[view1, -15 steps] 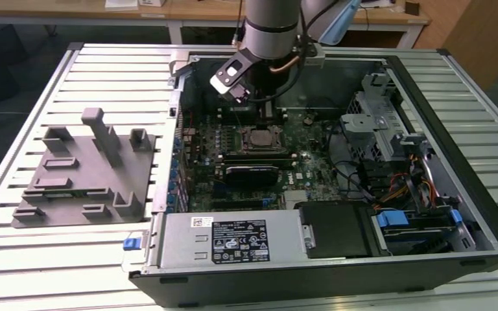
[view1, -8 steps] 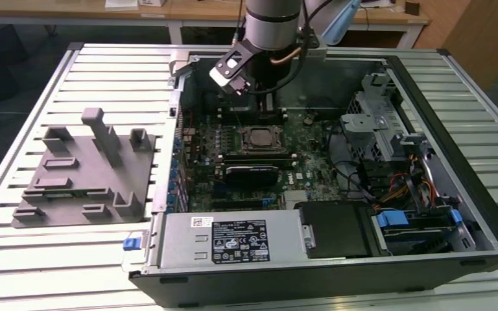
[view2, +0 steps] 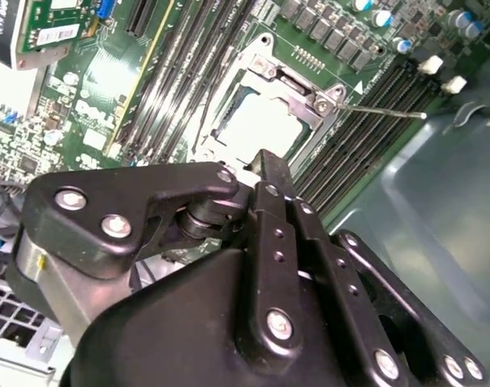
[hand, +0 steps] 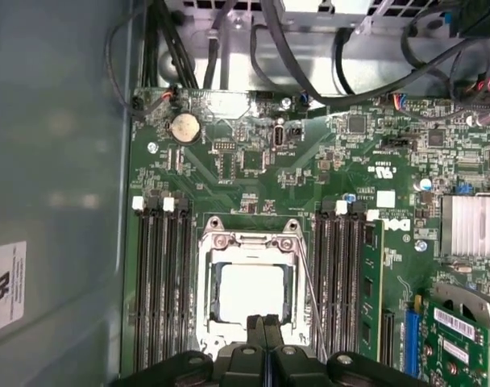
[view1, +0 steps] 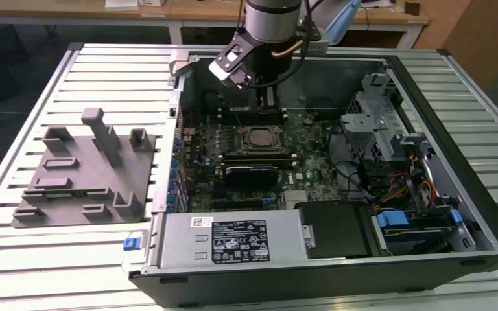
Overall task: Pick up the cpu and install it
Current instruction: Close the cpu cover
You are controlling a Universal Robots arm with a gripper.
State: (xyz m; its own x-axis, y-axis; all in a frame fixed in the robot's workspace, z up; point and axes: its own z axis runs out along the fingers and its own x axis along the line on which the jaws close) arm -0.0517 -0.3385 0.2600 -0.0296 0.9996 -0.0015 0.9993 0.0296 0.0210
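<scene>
**Fingers.** In the first wrist view my fingers [hand: 258, 332] are pressed together with only a thin seam between them, and they hold nothing. Their tips overlap the near edge of the socket frame [hand: 249, 239]. Whether they touch it cannot be told. In the second wrist view one fingertip [view2: 271, 171] stands just beside the same frame.

**Task thing.** The cpu [hand: 250, 293] lies flat inside the socket frame with its silvery top up. In the exterior view it [view1: 258, 137] sits near the middle of the motherboard [view1: 314, 162].

**Hidden or unclear.**
- My own linkage covers the near part of the socket in both wrist views.
- In the exterior view the arm hides the board at 12 o'clock from the socket.
- My height above the board is hard to make out.

**Edges and room.**
- Memory slots [hand: 160, 282] flank the socket on both sides.
- A thin lever rod [view2: 386, 111] juts out beside the frame.
- In the exterior view, taken from the socket:
  - the case wall [view1: 336, 74] stands at 12 o'clock;
  - a drive cage [view1: 377, 123] is at 3 o'clock;
  - the power supply [view1: 231, 240] is at 6 o'clock;
  - a grey fixture [view1: 85, 172] rests on the slatted surface [view1: 24, 259] at 9 o'clock, well apart.
</scene>
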